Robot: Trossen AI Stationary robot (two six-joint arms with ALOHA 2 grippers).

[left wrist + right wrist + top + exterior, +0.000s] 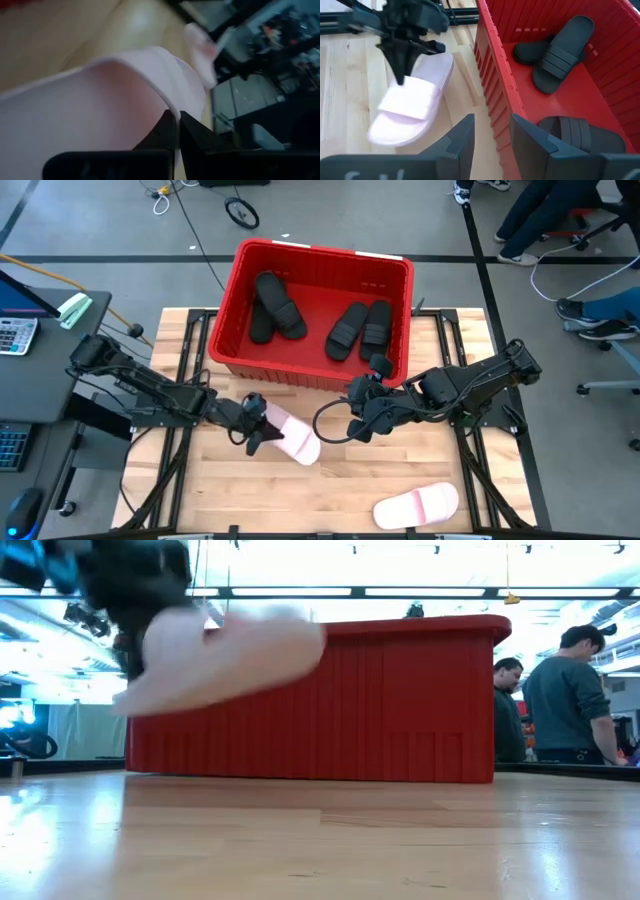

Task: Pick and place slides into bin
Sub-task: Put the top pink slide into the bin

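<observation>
My left gripper (255, 427) is shut on a pale pink slide (292, 437), held above the table just in front of the red bin (224, 330). In the low view the slide (220, 655) hangs clear of the tabletop. My right gripper (360, 423) is open and empty to the right of that slide, close to the bin's front wall (492, 90). A second pink slide (415, 505) lies flat on the table near the front edge. Several black slides (275, 305) (360, 328) lie on the bin's floor. My left gripper pinches the edge of the pink slide's wide strap (167, 107) between its two fingers. The fingers (401, 70) come in mostly from the side, slanting down. The slide is lifted clear of the table and hangs tilted below the fingers, its sole (200, 680) slanting.
The bin's tall ribbed front wall (400, 710) stands just beyond both grippers. Bare wooden table lies in front of and between the arms. Cables and desk gear lie off the table's left side. People (565, 690) stand in the room behind the table's right side.
</observation>
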